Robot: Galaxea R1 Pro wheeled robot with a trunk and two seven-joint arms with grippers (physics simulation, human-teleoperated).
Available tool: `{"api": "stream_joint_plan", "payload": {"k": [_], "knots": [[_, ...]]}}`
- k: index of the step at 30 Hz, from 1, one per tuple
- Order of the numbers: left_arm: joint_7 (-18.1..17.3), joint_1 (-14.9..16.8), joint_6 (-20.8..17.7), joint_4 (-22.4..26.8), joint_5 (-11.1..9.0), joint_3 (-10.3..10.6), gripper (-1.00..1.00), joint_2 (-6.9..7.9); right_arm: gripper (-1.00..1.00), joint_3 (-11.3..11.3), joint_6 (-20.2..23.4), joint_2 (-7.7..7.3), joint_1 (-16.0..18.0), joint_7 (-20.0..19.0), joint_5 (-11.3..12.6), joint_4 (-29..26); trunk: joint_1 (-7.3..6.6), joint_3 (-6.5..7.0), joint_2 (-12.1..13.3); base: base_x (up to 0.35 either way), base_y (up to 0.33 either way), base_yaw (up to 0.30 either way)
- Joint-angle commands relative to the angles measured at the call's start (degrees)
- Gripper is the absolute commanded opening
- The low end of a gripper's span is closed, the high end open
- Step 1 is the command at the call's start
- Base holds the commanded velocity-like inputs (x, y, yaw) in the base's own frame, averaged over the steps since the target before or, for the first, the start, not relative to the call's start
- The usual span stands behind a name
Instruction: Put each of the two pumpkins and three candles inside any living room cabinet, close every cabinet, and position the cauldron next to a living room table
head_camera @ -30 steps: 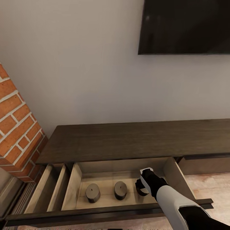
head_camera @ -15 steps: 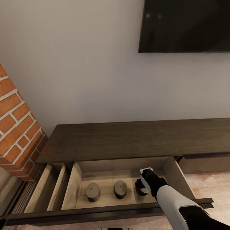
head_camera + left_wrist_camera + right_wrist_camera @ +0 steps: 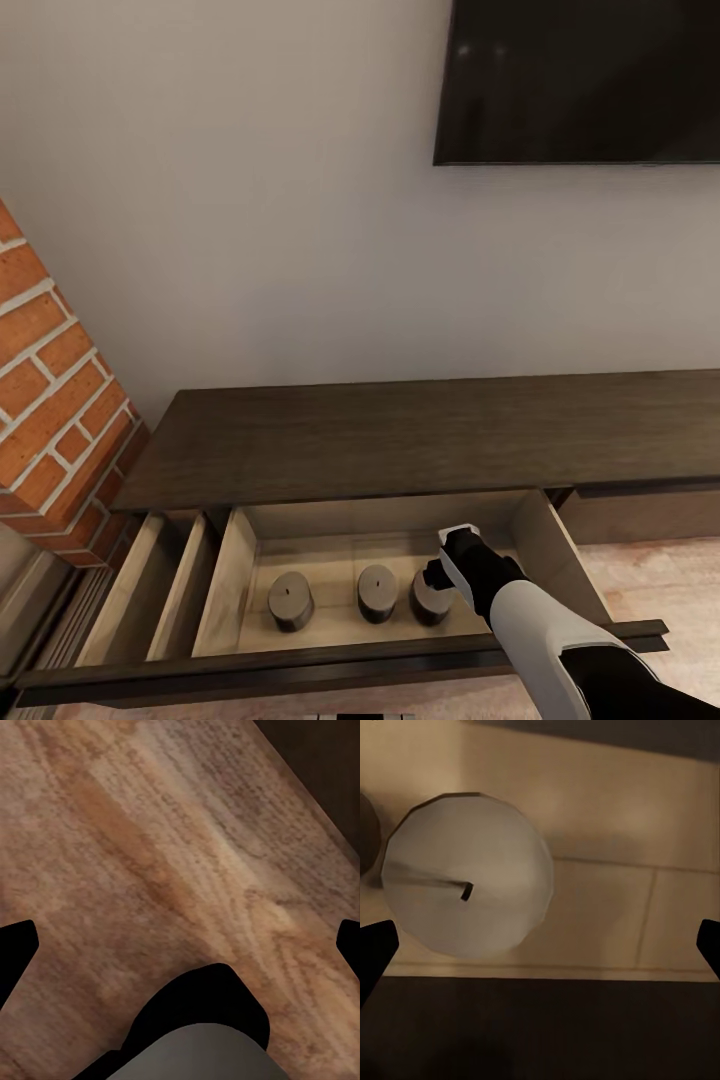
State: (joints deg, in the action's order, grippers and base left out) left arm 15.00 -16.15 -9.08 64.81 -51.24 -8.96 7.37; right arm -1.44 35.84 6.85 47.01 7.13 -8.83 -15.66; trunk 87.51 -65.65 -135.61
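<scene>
Three candles [image 3: 290, 600] [image 3: 377, 592] [image 3: 430, 597] stand in a row on the pale floor of an open drawer of the dark-brown cabinet [image 3: 400, 440]. My right gripper [image 3: 440, 577] hangs open just above and to the right of the third candle [image 3: 465, 885], touching nothing. In the right wrist view the fingertips stand wide apart on either side of that candle, which rests on the drawer floor. My left gripper [image 3: 180, 945] is open over bare wooden floor. The pumpkins, cauldron and table are out of view.
The drawer's dark front panel [image 3: 340, 665] juts toward me below the right arm. A second narrow drawer [image 3: 150, 590] stands open at the left. A brick fireplace [image 3: 50, 400] flanks the cabinet's left end, and a dark screen [image 3: 580, 80] hangs on the wall above.
The third candle has come free of my right gripper and now stands on the drawer floor, a little left of where it was held. The arm has barely moved.
</scene>
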Motion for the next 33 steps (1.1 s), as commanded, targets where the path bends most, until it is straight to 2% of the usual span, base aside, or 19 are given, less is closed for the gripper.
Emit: {"api": "stream_joint_plan", "payload": {"k": [1, 7, 9, 15, 16, 21, 33], "knots": [[0.29, -0.02, -0.24, 0.15, -0.44, -0.01, 1.00, 0.01, 1.00, -0.14, 0.33, 0.01, 0.01, -0.01, -0.31, -0.07, -0.01, -0.04, -0.02, 0.000, 0.000, 0.000], [0.24, -0.02, -0.24, 0.15, -0.44, 0.04, 1.00, 0.01, 1.00, -0.14, 0.12, -0.04, -0.01, -0.07, -0.36, -0.57, -0.01, -0.04, -0.02, 0.000, 0.000, 0.000], [0.22, -0.02, -0.24, 0.15, -0.44, 0.06, 1.00, 0.00, 1.00, -0.08, 0.19, -0.14, -0.26, -0.35, -0.37, -2.36, -0.01, -0.04, -0.02, 0.000, 0.000, 0.000], [0.21, -0.02, -0.21, 0.15, -0.44, 0.07, 1.00, 0.01, 1.00, 0.01, 1.62, -0.39, -1.41, -1.12, -0.34, -11.37, -0.01, -0.04, -0.02, 0.000, 0.000, 0.000], [0.21, -0.02, -0.20, 0.15, -0.44, 0.08, 1.00, 0.01, 1.00, 0.03, 3.33, -0.47, -2.20, -1.23, -0.33, -14.30, -0.01, -0.04, -0.02, 0.000, 0.000, 0.000], [0.21, -0.02, -0.21, 0.03, -0.44, 0.08, 1.00, 0.01, 1.00, 0.03, 7.99, -0.54, -3.61, -1.42, -0.31, -19.45, -0.01, -0.04, -0.02, 0.000, 0.000, 0.000], [0.21, -0.02, -0.22, -0.03, -0.44, 0.08, 1.00, 0.01, 1.00, 0.03, 10.27, -0.59, -4.18, -1.50, -0.31, -21.35, -0.01, -0.04, -0.02, 0.000, 0.000, 0.000]]}}
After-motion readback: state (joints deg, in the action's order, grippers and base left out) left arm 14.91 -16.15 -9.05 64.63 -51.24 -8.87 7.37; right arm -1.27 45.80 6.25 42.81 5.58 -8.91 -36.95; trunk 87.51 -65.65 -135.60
